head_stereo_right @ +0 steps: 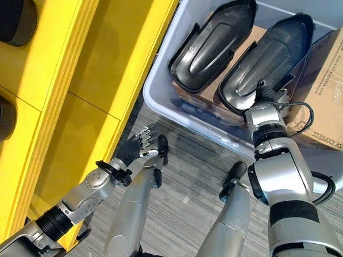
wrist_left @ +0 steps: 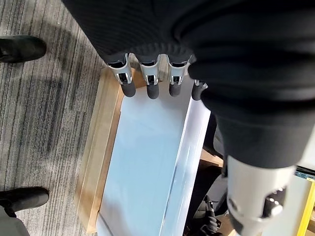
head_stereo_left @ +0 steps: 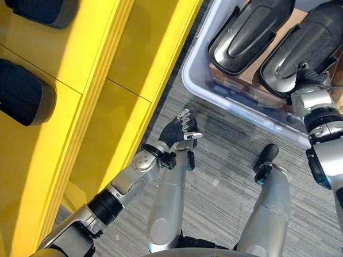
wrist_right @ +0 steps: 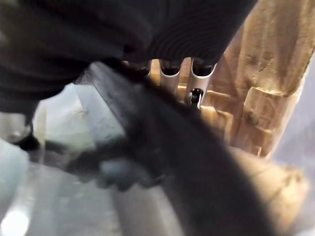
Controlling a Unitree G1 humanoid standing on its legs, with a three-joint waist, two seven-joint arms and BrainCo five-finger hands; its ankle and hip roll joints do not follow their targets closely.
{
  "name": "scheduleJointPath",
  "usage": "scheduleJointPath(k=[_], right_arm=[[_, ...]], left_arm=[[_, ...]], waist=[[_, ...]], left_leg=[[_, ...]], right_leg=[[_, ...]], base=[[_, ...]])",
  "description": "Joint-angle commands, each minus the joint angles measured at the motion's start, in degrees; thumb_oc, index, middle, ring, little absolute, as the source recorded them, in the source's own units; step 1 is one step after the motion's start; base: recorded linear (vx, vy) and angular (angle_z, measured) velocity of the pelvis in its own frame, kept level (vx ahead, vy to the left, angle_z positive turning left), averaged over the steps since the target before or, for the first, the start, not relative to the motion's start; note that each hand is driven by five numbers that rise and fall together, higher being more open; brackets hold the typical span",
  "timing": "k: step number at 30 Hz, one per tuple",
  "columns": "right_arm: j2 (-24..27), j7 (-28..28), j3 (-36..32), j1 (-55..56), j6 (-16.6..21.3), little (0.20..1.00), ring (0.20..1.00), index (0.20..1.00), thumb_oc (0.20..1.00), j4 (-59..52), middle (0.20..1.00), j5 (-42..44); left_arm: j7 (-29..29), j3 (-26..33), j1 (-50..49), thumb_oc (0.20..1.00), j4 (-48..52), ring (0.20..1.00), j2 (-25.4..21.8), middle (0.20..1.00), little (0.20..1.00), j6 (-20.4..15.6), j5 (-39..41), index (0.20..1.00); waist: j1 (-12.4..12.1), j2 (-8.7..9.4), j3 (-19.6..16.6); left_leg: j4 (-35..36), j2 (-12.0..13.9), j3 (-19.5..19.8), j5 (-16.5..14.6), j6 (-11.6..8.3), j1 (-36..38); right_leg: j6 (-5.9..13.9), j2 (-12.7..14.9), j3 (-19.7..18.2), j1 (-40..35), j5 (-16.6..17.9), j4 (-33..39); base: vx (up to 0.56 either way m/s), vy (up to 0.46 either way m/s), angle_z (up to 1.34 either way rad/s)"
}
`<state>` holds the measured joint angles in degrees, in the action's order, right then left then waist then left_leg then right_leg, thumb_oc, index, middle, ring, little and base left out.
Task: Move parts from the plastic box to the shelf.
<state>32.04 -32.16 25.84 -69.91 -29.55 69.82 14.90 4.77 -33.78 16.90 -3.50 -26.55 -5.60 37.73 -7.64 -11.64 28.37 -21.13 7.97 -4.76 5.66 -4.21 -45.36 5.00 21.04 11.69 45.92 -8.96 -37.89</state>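
Note:
Two black moulded parts lie side by side in the clear plastic box [head_stereo_left: 192, 78] at the upper right. My right hand [head_stereo_right: 258, 94] reaches into the box at the near end of the right-hand part [head_stereo_right: 271, 44]; in the right wrist view that part's dark rim [wrist_right: 162, 128] crosses just under the hand. The left-hand part [head_stereo_right: 213, 41] lies untouched. My left hand [head_stereo_left: 180, 132] hovers open and empty over the floor between the yellow shelf [head_stereo_left: 105, 73] and the box, its fingers [wrist_left: 152, 88] straight.
Two dark parts [head_stereo_left: 37, 0] [head_stereo_left: 18, 91] sit in the shelf's compartments. A cardboard box [head_stereo_right: 329, 79] stands in the plastic box's right end. The plastic box rests on a wooden pallet [wrist_left: 101, 147]. My own feet [wrist_left: 19, 49] stand on the carpet beside it.

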Motion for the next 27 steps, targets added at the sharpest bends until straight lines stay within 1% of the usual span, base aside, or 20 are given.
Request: scheduleJointPath(k=[1,5,8,9,10,11,13,14,15,17,20,22,25,27], right_arm=[[1.16,3.61,3.51,5.19,-3.59,0.200,0.200,0.200,0.200,3.27,0.200,-3.82],[1.06,2.36,4.13,5.33,-3.43,0.200,0.200,0.200,0.200,3.25,0.200,-3.16],[0.68,-1.74,3.60,6.00,-2.16,0.200,0.200,0.200,0.200,2.84,0.200,-2.69],[0.12,-5.55,3.15,6.78,0.65,0.200,0.200,0.200,0.200,2.45,0.200,-1.27],[-0.03,-6.46,2.90,6.99,1.53,0.200,0.200,0.200,0.200,2.06,0.200,-1.71],[-0.47,-8.43,2.48,7.40,4.23,0.200,0.200,0.200,0.200,0.98,0.200,-1.72],[-1.31,-10.68,1.91,8.17,7.09,0.200,0.200,0.200,0.200,-0.41,0.200,-0.47],[-2.04,-12.56,1.38,9.25,10.46,0.200,0.200,0.200,0.200,-2.45,0.200,0.00],[-2.34,-13.51,1.32,9.58,12.28,0.200,0.200,0.200,0.200,-3.49,0.200,0.67],[-3.22,-15.06,0.37,11.17,16.09,0.200,0.200,0.200,0.200,-6.10,0.200,-0.58],[-4.00,-18.17,-0.57,12.79,18.47,0.200,0.200,0.200,0.200,-10.16,0.200,-2.73],[-4.12,-21.14,-1.41,14.65,19.00,0.200,0.200,0.200,0.200,-14.89,0.200,-4.66],[-4.06,-22.92,-2.31,15.69,18.88,0.200,0.200,0.200,0.200,-18.02,0.200,-7.87],[-4.19,-23.95,-2.38,15.97,18.48,0.200,0.200,0.200,0.200,-19.50,0.200,-8.34]], left_arm=[[-1.59,0.41,0.12,1.000,3.79,1.000,-1.20,1.000,1.000,-3.61,0.76,1.000],[-1.99,0.26,-0.54,1.000,3.48,1.000,-1.40,1.000,1.000,-4.41,0.13,1.000],[-2.07,0.66,-1.16,1.000,3.72,1.000,-1.52,1.000,1.000,-4.75,-0.20,1.000],[-2.35,0.70,-1.51,1.000,3.49,1.000,-1.35,1.000,1.000,-5.24,-0.26,1.000],[-2.35,0.70,-1.60,1.000,3.45,1.000,-1.42,1.000,1.000,-5.45,-0.41,1.000],[-2.60,1.01,-1.65,1.000,3.21,1.000,-1.50,1.000,1.000,-5.64,-0.45,1.000],[-2.79,1.33,-1.78,1.000,2.91,1.000,-1.22,1.000,1.000,-5.61,-0.97,1.000],[-2.61,1.41,-1.91,1.000,2.74,1.000,-0.94,1.000,1.000,-5.56,-1.36,1.000],[-2.43,1.45,-1.93,1.000,2.72,1.000,-0.77,1.000,1.000,-5.48,-1.82,1.000],[-1.87,1.69,-2.00,1.000,2.65,1.000,-0.41,1.000,1.000,-5.01,-1.80,1.000],[-1.12,2.00,-2.20,1.000,2.45,1.000,0.21,1.000,1.000,-4.97,-2.35,1.000],[-0.73,2.29,-2.46,1.000,1.93,1.000,0.75,1.000,1.000,-5.04,-2.22,1.000],[-0.90,2.33,-2.63,1.000,1.20,1.000,0.95,1.000,1.000,-4.91,-1.96,1.000],[-0.75,2.12,-2.66,1.000,0.65,1.000,1.34,1.000,1.000,-4.95,-2.25,1.000]], waist=[[-2.92,-3.28,1.42],[-3.20,-3.09,1.42],[-3.32,-2.71,1.42],[-3.24,-2.36,1.42],[-3.20,-2.22,1.42],[-2.98,-1.78,1.42],[-2.66,-1.23,1.42],[-2.17,-0.63,1.42],[-1.93,-0.36,1.42],[-1.24,0.23,1.42],[-0.43,0.77,1.42],[0.41,1.31,1.42],[0.96,1.65,1.42],[1.24,1.86,1.42]], left_leg=[[-1.09,-5.40,-2.22,-7.69,4.34,-0.72],[0.51,-5.27,-2.33,-7.06,4.36,0.23],[2.43,-4.80,-2.70,-6.41,4.13,1.95],[3.99,-4.35,-3.21,-6.01,3.92,3.69],[4.54,-4.24,-3.34,-5.93,3.87,4.28],[5.63,-3.91,-3.79,-5.72,3.71,5.65],[6.64,-3.53,-4.36,-5.63,3.52,7.44],[7.25,-3.10,-4.84,-5.66,3.41,9.14],[7.46,-2.95,-5.08,-5.68,3.36,9.86],[7.97,-2.74,-5.67,-5.82,3.28,12.03],[8.56,-2.62,-6.17,-5.91,3.17,14.28],[9.11,-2.32,-6.68,-6.13,3.06,16.86],[8.99,-2.10,-6.93,-6.48,2.83,18.95],[8.87,-2.01,-7.06,-6.71,2.74,20.03]], right_leg=[[-3.61,-4.87,0.80,0.52,-7.11,-8.41],[-3.30,-5.01,1.19,-0.85,-6.43,-6.41],[-2.82,-5.09,1.72,-2.89,-5.55,-3.99],[-2.52,-5.31,2.04,-4.81,-4.90,-1.82],[-2.41,-5.39,2.19,-5.44,-4.71,-1.04],[-2.10,-5.55,2.45,-6.74,-4.12,0.46],[-1.82,-5.72,2.71,-8.53,-3.49,2.29],[-1.56,-5.78,2.87,-10.26,-2.97,3.84],[-1.49,-5.87,2.86,-10.91,-2.78,4.36],[-1.33,-6.08,2.86,-12.98,-2.56,5.58],[-1.15,-6.30,2.70,-14.89,-2.35,6.60],[-0.98,-6.31,2.64,-17.11,-2.21,7.65],[-0.84,-6.17,2.73,-19.07,-2.06,8.37],[-0.93,-6.19,2.84,-20.11,-2.04,8.80]], base=[[0.00,-0.012,0.03],[0.00,-0.009,-0.02],[0.00,0.000,0.00],[0.00,-0.024,-0.04],[-0.01,-0.025,-0.08],[-0.01,-0.017,-0.16],[-0.01,-0.018,-0.20],[0.00,-0.008,-0.15],[0.01,0.002,-0.15],[0.02,0.020,-0.10],[0.03,0.022,-0.09],[0.06,0.019,-0.16],[0.05,-0.001,-0.16],[0.06,-0.015,-0.08]])
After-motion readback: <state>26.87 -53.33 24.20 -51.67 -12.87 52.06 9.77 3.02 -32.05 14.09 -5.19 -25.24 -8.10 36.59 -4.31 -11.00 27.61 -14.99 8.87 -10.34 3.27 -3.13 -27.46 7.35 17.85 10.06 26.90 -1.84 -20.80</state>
